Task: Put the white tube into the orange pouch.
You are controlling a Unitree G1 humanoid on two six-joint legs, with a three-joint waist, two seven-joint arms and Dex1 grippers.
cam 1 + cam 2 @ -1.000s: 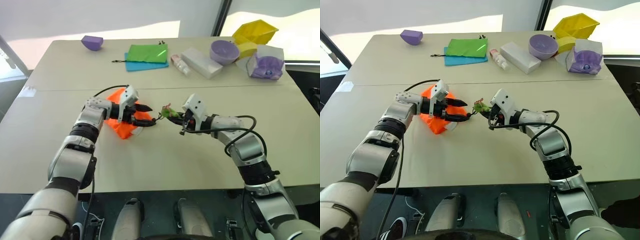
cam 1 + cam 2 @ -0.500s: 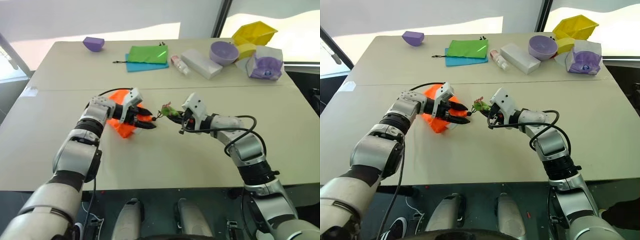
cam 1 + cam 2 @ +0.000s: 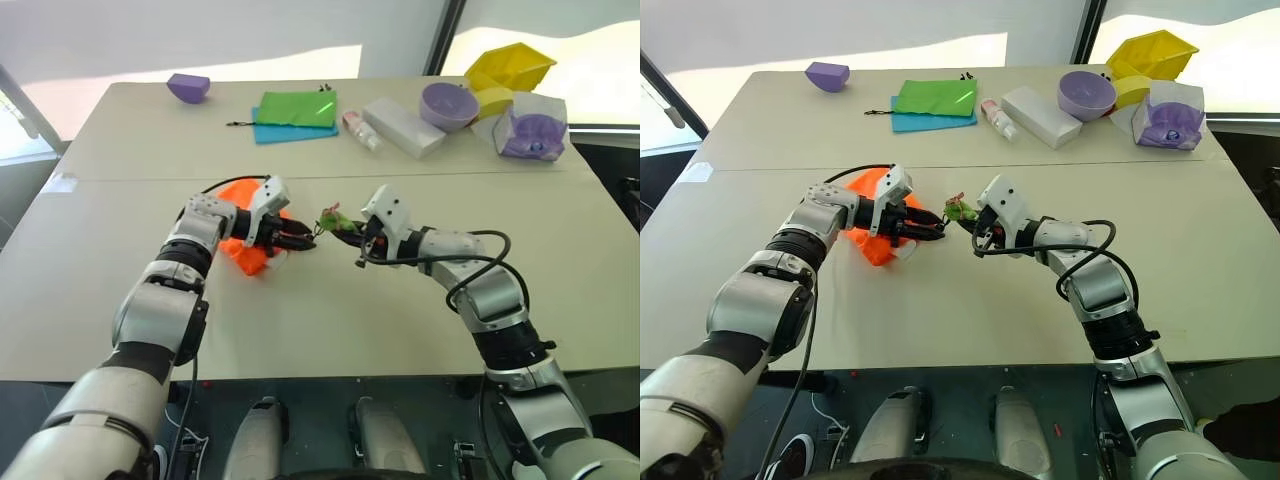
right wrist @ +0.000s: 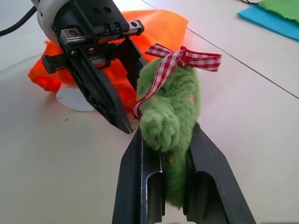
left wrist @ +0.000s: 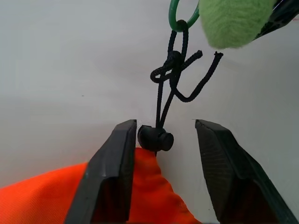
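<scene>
Straddling the black cord stopper [image 5: 155, 138] at the neck of the orange pouch [image 3: 245, 245], the left claw [image 5: 163, 135] has its two black fingers partly apart, one finger close against the stopper and the other standing off from it, so nothing is clamped between them. From the stopper the dark cord [image 5: 170, 79] runs through a knot to a small green ring and on to the green fuzzy ball [image 4: 170, 123], which wears a red-and-white checked ribbon. The right claw [image 4: 164, 175] is closed tight on that ball, holding it well above the surface [image 3: 330, 320], with the cord drawn fairly straight between the two claws. The orange pouch lies crumpled on the surface under and behind the left claw, and a bit of white, apparently the white tube [image 4: 74, 99], pokes out from beneath its edge; how much of it is inside the pouch cannot be told. Well away, along the far side of the surface, lie a flat green pouch [image 3: 295, 106] on top of a blue pouch [image 3: 268, 133], a small clear bottle [image 3: 360, 129], a long white box [image 3: 403, 125], a purple bowl [image 3: 448, 104], and yellow and purple containers at the far right corner.
</scene>
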